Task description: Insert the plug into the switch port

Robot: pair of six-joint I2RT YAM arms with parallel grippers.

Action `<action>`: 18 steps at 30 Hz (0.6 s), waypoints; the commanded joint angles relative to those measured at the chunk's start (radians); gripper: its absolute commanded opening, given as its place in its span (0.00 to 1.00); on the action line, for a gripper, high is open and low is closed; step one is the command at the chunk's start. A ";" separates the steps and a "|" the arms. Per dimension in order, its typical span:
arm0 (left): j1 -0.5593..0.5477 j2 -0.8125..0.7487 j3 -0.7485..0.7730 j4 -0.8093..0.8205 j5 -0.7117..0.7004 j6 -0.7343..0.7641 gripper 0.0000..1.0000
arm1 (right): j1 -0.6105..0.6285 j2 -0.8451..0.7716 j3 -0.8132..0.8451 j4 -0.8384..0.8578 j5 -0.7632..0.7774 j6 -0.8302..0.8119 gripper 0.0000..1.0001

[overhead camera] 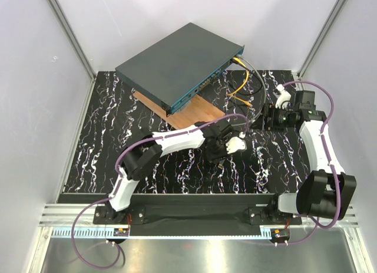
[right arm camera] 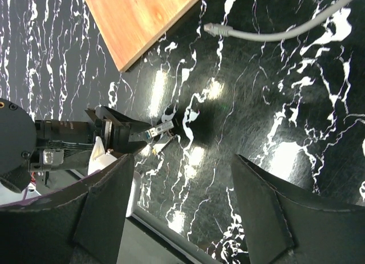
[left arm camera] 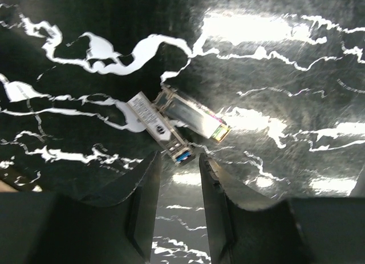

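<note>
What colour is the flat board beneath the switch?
The board is warm orange-brown with a wood grain; the right wrist view shows it best.

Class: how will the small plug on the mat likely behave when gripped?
The plug looks boxy and metal-cased, so probably stiff and light. Flat sides suggest it won't roll; its shiny casing might slip in the left gripper.

Below the wooden board [right arm camera: 142,19], the left gripper [right arm camera: 146,137] has the plug [right arm camera: 163,129] at its tips on the table [right arm camera: 256,98]; a grey cable [right arm camera: 274,33] lies to the board's right.
</note>
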 commanded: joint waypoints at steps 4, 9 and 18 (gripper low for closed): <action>-0.014 0.024 0.039 0.046 -0.024 -0.059 0.38 | -0.007 -0.052 -0.030 -0.011 0.006 -0.017 0.75; -0.016 0.076 0.091 0.026 -0.044 -0.073 0.37 | -0.009 -0.087 -0.046 -0.018 0.017 -0.018 0.75; -0.014 0.104 0.113 0.037 -0.093 -0.074 0.30 | -0.010 -0.125 -0.071 -0.027 0.015 -0.021 0.75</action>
